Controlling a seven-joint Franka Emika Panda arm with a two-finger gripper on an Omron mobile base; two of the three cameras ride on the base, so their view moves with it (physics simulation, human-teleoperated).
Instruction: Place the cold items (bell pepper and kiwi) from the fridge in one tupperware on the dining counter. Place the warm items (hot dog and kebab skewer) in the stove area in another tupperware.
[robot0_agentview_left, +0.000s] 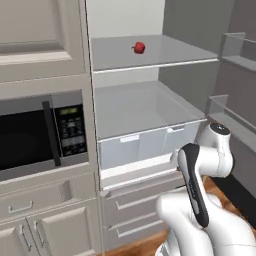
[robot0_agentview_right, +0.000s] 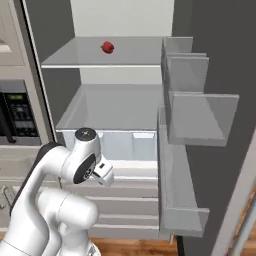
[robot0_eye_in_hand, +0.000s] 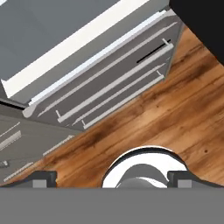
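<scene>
Bell pepper: small red item (robot0_agentview_left: 139, 47) on the upper fridge shelf (robot0_agentview_left: 165, 52), toward the back, sitting alone; taken to be the pepper from colour and place, too small to confirm shape. Also seen in the right base view at (robot0_agentview_right: 107, 47).
Kiwi: cannot place it; nothing on the shelves reads as one.
Fridge: door swung open, door bins (robot0_agentview_right: 197, 117) on the right; lower shelf bare, clear crisper drawer (robot0_agentview_left: 142, 142) below it.
Gripper: (robot0_eye_in_hand: 112, 178) jaws spread as wide as they go, nothing between them; two dark fingertips (robot0_eye_in_hand: 41, 178) at the bottom of the hand view, well apart.
Hand aim: camera looks down at the wood floor (robot0_eye_in_hand: 175, 105) and the grey drawer fronts (robot0_eye_in_hand: 109, 83) under the fridge, not at any shelf.
Arm: folded low in front of the drawers, wrist (robot0_agentview_right: 87, 160) about level with the crisper front.
Key relation: pepper lies well above and farther in than the hand, slightly left of it in the left base view; hand points the wrong way for it.
Long axis: pepper looks round, no clear axis to line up on.
Judgement: task at its start; next move likely calls for lifting and tipping the wrist toward the upper shelf, then reaching in.
Risk: shelf lip between hand and pepper on the way up.
</scene>
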